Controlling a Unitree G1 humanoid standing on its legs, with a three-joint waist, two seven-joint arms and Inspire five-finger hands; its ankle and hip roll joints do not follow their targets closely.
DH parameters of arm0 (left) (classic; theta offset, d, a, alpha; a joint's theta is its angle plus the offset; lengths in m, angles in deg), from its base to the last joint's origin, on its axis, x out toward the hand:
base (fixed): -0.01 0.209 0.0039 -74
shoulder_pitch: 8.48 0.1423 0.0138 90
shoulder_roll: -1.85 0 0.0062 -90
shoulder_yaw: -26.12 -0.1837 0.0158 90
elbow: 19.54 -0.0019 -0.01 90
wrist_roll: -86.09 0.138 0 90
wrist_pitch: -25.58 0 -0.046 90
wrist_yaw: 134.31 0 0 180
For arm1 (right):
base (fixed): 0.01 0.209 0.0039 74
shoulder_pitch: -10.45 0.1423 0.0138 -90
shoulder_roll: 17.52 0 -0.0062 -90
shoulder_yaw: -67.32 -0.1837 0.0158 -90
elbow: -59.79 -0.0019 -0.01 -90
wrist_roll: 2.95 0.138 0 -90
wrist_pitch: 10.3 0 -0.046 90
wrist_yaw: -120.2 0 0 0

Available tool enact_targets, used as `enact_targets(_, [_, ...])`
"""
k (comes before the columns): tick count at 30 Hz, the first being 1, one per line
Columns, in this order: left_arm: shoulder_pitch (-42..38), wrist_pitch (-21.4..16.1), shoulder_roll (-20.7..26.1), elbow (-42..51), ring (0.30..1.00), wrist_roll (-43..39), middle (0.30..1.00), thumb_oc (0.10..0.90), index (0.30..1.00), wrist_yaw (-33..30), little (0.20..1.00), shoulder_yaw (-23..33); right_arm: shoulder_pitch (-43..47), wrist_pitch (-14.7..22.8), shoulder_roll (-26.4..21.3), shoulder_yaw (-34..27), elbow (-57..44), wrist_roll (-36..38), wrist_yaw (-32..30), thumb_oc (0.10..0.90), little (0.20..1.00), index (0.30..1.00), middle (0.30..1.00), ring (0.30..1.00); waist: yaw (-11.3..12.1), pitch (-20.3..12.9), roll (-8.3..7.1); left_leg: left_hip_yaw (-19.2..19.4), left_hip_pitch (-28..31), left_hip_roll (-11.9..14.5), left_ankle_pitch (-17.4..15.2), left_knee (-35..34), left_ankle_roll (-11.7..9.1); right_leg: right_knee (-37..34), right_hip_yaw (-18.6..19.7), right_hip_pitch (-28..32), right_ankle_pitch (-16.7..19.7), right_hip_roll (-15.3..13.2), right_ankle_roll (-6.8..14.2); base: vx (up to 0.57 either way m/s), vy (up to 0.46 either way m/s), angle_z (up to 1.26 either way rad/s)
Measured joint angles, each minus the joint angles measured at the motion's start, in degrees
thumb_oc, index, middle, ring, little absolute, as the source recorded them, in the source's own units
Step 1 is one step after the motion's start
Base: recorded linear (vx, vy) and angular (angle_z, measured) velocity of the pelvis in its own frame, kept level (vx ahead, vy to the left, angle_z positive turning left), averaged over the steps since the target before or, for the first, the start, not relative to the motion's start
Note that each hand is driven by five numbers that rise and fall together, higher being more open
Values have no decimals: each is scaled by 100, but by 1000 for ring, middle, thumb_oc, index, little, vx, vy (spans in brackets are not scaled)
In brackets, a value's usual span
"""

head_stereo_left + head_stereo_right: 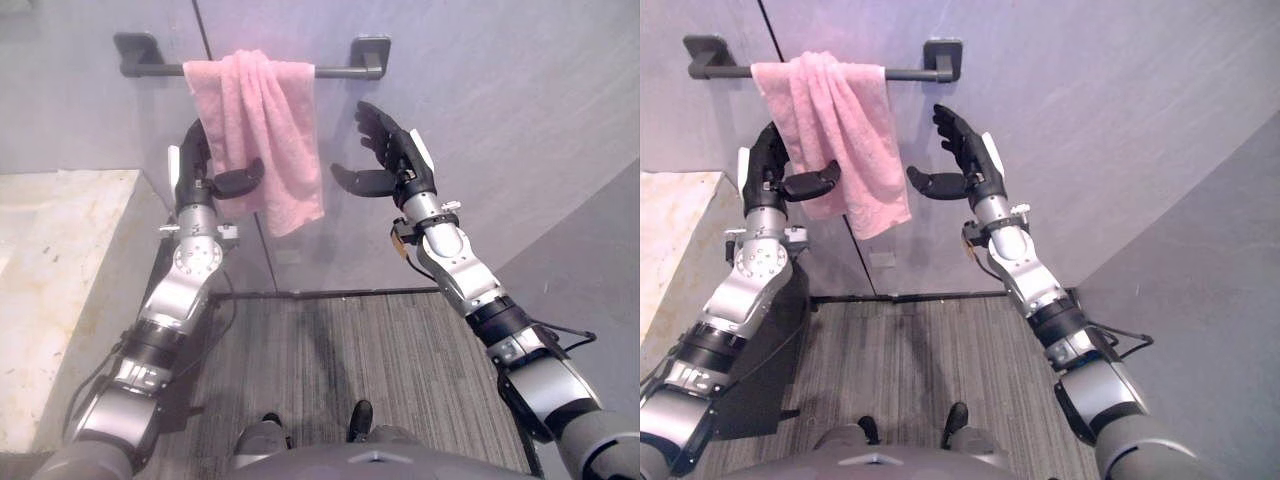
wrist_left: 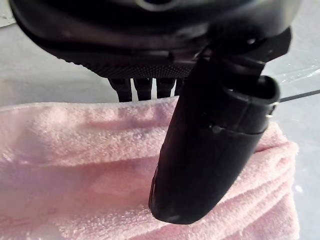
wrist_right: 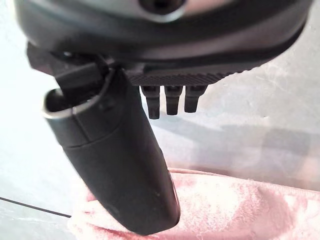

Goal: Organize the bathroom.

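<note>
Our left hand (image 1: 205,172) is open at the left edge of the hanging pink terry towel (image 1: 262,130); our right hand (image 1: 385,150) is spread wide, just right of it.

A towel bar (image 1: 340,71) is fixed across the wall (image 1: 500,120) ahead. A towel (image 1: 262,130) hangs over the left part of the bar, draped down against the wall. The left hand (image 1: 222,178) is raised at the towel's left edge, its thumb in front of the cloth and its fingers behind it. The right hand (image 1: 385,150) is raised just to the right of the towel, apart from it, below the bar's right end. A counter (image 1: 60,260) stands at the far left, against the wall. The floor (image 1: 340,370) lies below, between the two arms.
</note>
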Motion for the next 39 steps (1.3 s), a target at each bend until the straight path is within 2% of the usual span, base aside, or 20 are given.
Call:
enact_targets(2, [-27, -31, 1, 0, 900, 1, 900, 800, 900, 91, 900, 20, 30, -12, -79, -1, 2, 12, 23, 800, 900, 900, 900, 900, -30, 15, 143, -8, 263, -28, 29, -463, 50, 0, 51, -6, 14, 72, 31, 117, 33, -8])
enact_targets(7, [-28, -44, 14, -253, 900, -35, 900, 800, 900, 106, 900, 44, 33, -87, -85, 25, 70, 224, 306, 800, 900, 900, 900, 900, -6, 5, 140, 10, 464, -116, 149, -744, 100, -3, 108, 62, 5, 21, 92, 135, 18, -2])
enact_targets(16, [-24, -41, 22, -259, 900, -142, 900, 800, 900, 99, 900, 47, 289, -163, -85, 293, 126, 459, 919, 800, 900, 900, 900, 900, 48, 3, 138, -144, 450, -105, 233, -869, 89, -1, 44, 70, 1, 38, 96, 73, -7, 9])
enact_targets(23, [-3, -39, 20, -259, 900, -130, 900, 800, 900, 146, 900, 66, 645, -186, -81, 291, 619, 465, 800, 800, 900, 900, 900, 900, 179, -2, 130, -331, 454, -104, 289, -905, 82, -2, -57, 157, -35, 37, 112, 95, -35, 16])
enact_targets(27, [34, -27, 24, -259, 900, -122, 900, 800, 900, 205, 900, 112, 677, -183, -78, 288, 781, 458, 432, 800, 900, 900, 900, 900, 311, -6, 124, -411, 438, -103, 383, -981, 71, -2, -75, 162, -53, 42, 129, 55, -25, 12])
enact_targets(31, [184, -24, 60, -247, 900, -117, 900, 800, 900, 220, 900, 157, 677, -182, -66, 281, 780, 455, 241, 800, 900, 900, 900, 900, 316, -7, 122, -427, 429, -105, 402, -983, 72, -2, -70, 162, -57, 41, 131, 50, -22, 1])
enact_targets(32, [251, -17, 61, -248, 900, -117, 900, 800, 900, 234, 900, 158, 676, -182, -66, 280, 780, 455, 196, 695, 742, 742, 742, 742, 312, -7, 122, -430, 427, -104, 410, -986, 71, -3, -70, 162, -58, 43, 132, 68, -24, 1])
enact_targets(34, [330, -16, 61, -247, 900, -117, 900, 800, 900, 280, 900, 159, 676, -182, -66, 277, 780, 451, 162, 400, 300, 300, 300, 300, 307, -7, 122, -435, 426, -102, 417, -987, 69, -3, -70, 162, -59, 45, 133, 71, -25, 1])
enact_targets(39, [456, -14, 60, -246, 900, -117, 900, 800, 900, 381, 900, 163, 676, -168, -66, 276, 780, 442, 128, 400, 300, 300, 300, 300, 307, -7, 122, -440, 421, -102, 424, -984, 71, -2, -70, 162, -59, 46, 132, 46, -20, 1])
